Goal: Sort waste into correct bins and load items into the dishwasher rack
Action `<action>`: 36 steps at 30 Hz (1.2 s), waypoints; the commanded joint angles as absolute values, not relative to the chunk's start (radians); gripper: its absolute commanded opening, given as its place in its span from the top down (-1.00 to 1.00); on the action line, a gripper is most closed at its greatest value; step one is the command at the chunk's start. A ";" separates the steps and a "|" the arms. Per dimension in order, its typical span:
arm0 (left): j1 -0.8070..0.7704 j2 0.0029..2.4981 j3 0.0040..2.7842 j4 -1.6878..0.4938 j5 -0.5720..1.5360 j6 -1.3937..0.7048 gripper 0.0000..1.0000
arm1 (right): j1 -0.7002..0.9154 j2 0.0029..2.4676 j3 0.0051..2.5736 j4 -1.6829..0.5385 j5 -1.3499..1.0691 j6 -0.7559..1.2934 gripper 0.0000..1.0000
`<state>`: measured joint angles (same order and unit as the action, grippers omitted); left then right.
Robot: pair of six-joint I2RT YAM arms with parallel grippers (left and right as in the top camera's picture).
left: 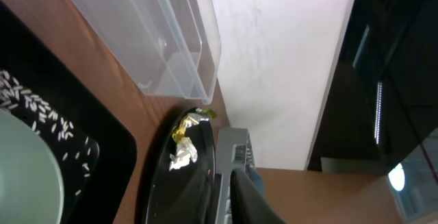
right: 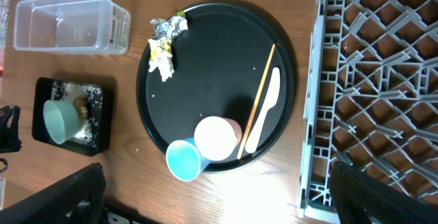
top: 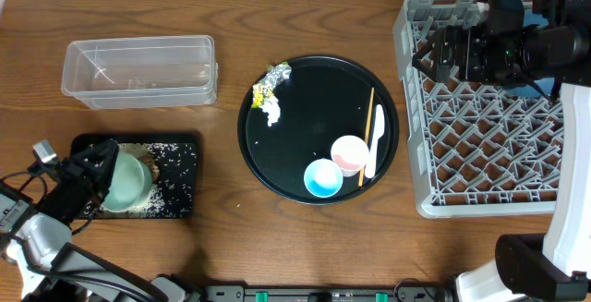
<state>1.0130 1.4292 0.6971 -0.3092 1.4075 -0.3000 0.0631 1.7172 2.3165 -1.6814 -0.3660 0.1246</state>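
table (top: pixel 231 247): smooth wood-grain | tub (top: pixel 211 71): clear plastic | round tray (top: pixel 319 99): glossy black | rack (top: pixel 480 154): matt grey plastic

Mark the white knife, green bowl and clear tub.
white knife (top: pixel 374 140), overhead view, middle of its length.
pale green bowl (top: pixel 127 180), overhead view, its middle.
clear tub (top: pixel 138 96), overhead view, near side wall.

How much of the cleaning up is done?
Done: rice grains lie in the black tray. In hand: the left end effector holds the pale green bowl tilted over it. Left: wrappers, pink cup, blue cup, knife and chopsticks wait on the round tray; the clear tub looks empty.
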 commanded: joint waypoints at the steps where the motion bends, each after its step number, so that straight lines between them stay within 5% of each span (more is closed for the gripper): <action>1: 1.010 1.423 0.701 -0.338 1.414 -0.241 0.74 | 0.073 1.713 2.315 -1.680 -0.366 0.115 -0.98; 6: 1.010 1.423 0.701 -0.339 1.413 -0.240 0.70 | 0.073 1.713 2.315 -1.680 -0.366 0.115 -0.98; 15: 0.950 1.423 0.701 -0.462 1.023 -0.121 -0.63 | 0.073 1.713 2.315 -1.680 -0.366 0.115 -0.99; 25: 0.794 1.423 0.702 -0.430 0.889 -0.086 -0.67 | 0.072 1.713 2.315 -1.680 -0.366 0.115 -0.99; 31: 0.747 1.423 0.702 -0.456 0.691 -0.087 -0.96 | 0.073 1.713 2.315 -1.680 -0.366 0.115 -0.98; 36: 0.720 1.423 0.702 -0.455 0.684 -0.087 -0.95 | 0.072 1.713 2.315 -1.680 -0.366 0.115 -0.98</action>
